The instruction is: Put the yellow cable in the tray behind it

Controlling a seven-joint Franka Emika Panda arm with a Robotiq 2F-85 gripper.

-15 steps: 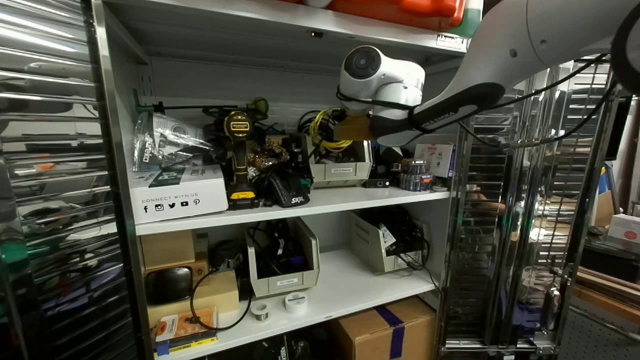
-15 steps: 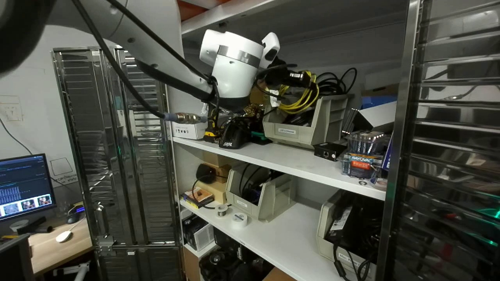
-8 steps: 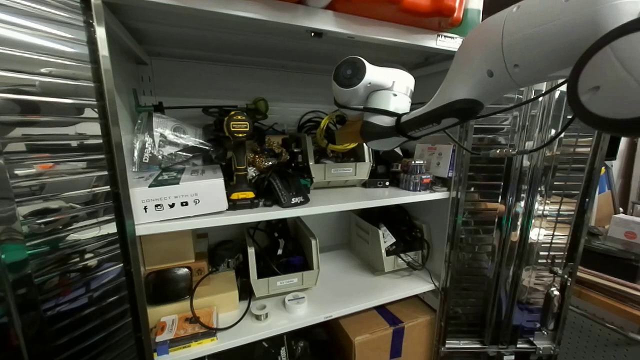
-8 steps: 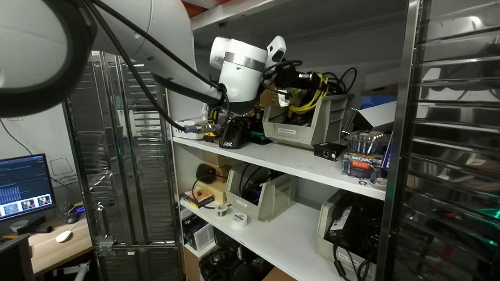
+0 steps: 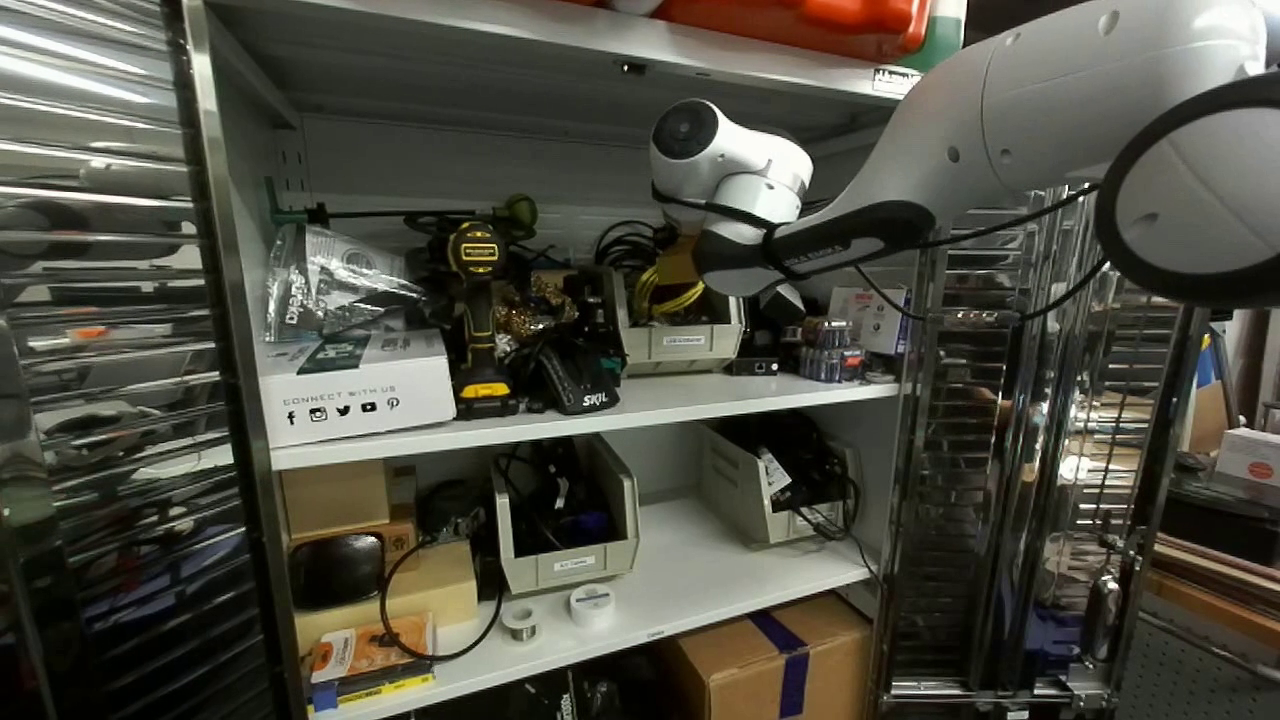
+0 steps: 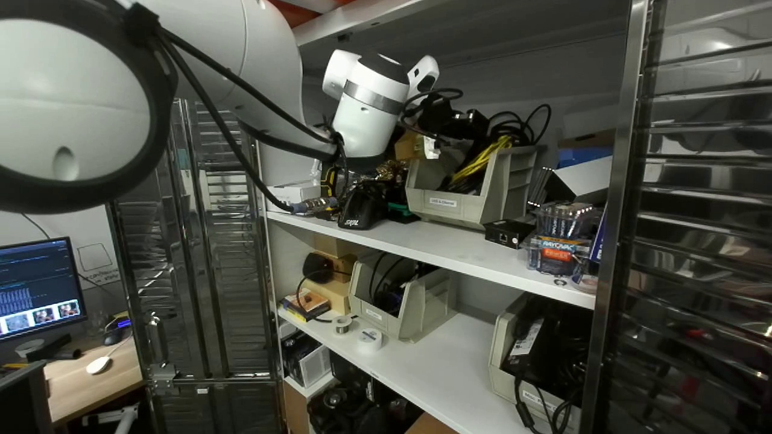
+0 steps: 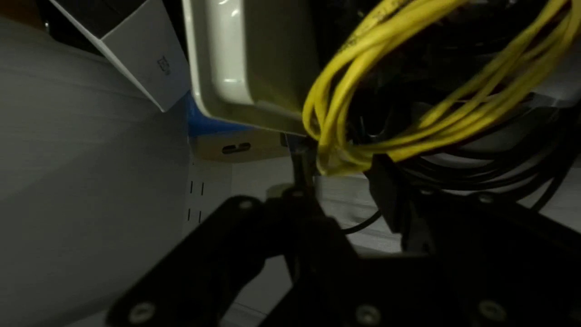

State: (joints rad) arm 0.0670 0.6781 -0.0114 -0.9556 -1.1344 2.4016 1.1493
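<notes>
The yellow cable [image 5: 665, 296] is a loose coil in the grey-beige bin [image 5: 680, 350] on the upper shelf. In an exterior view the cable [image 6: 482, 161] leans along the inner side wall of the bin [image 6: 467, 205], its top near the rim. My gripper [image 6: 473, 123] is just above the bin, tilted. In the wrist view my gripper [image 7: 341, 161] has its fingers apart, with the cable [image 7: 399, 28] just beyond the tips and the bin wall [image 7: 231, 50] to the left. Whether a finger touches the cable I cannot tell. In an exterior view the arm hides the gripper.
Black cables [image 6: 531, 123] rise behind the bin. A yellow-black drill [image 5: 478, 320] and a black SKIL tool [image 5: 572, 380] stand beside it. A small black box [image 6: 508, 234] and battery packs [image 6: 555, 247] are on its other side. A shelf [image 5: 560, 35] lies overhead.
The yellow cable hung from the gripper before; it has dropped lower into the bin and lies against its wall. The arm first moved lower and deeper into the cabinet, then slightly up.
</notes>
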